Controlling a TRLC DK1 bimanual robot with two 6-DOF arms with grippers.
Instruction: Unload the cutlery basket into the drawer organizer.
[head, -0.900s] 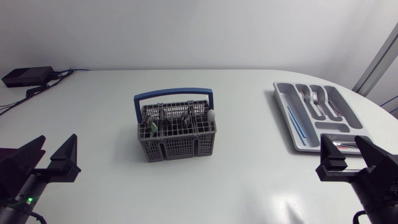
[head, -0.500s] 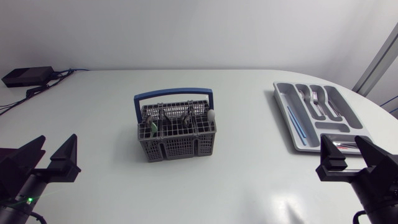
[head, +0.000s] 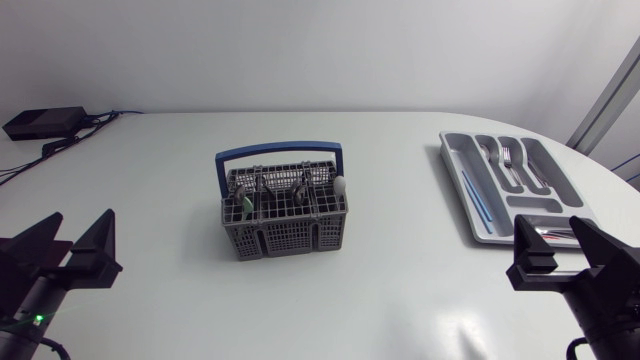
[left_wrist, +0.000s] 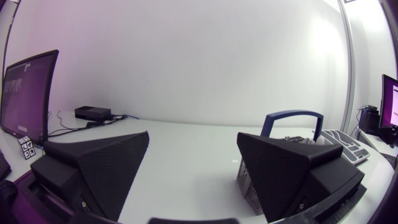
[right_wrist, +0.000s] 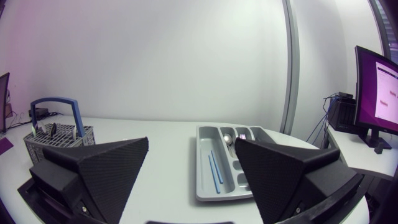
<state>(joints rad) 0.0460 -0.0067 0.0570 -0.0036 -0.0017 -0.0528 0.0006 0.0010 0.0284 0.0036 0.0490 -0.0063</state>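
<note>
The grey cutlery basket (head: 283, 225) with a blue handle (head: 279, 152) stands mid-table and holds several pieces of cutlery. The grey drawer organizer (head: 457, 170) lies at the far right, with forks (head: 507, 160) and two thin blue sticks (head: 478, 195) in its compartments. At the near left, well short of the basket, my left gripper (head: 68, 245) stands open and empty. My right gripper (head: 562, 248) is open at the near right, just in front of the organizer. Ahead of the left gripper (left_wrist: 193, 158) and off to one side is the basket (left_wrist: 245, 180). The organizer (right_wrist: 202, 180) lies ahead of the right gripper (right_wrist: 191, 168).
A black box (head: 45, 122) with cables sits at the table's far left corner. Bare white tabletop lies between basket and organizer. The table's rounded edge runs close behind the organizer.
My left gripper has shifted a little to the left and up. The right arm, basket and organizer have not moved.
</note>
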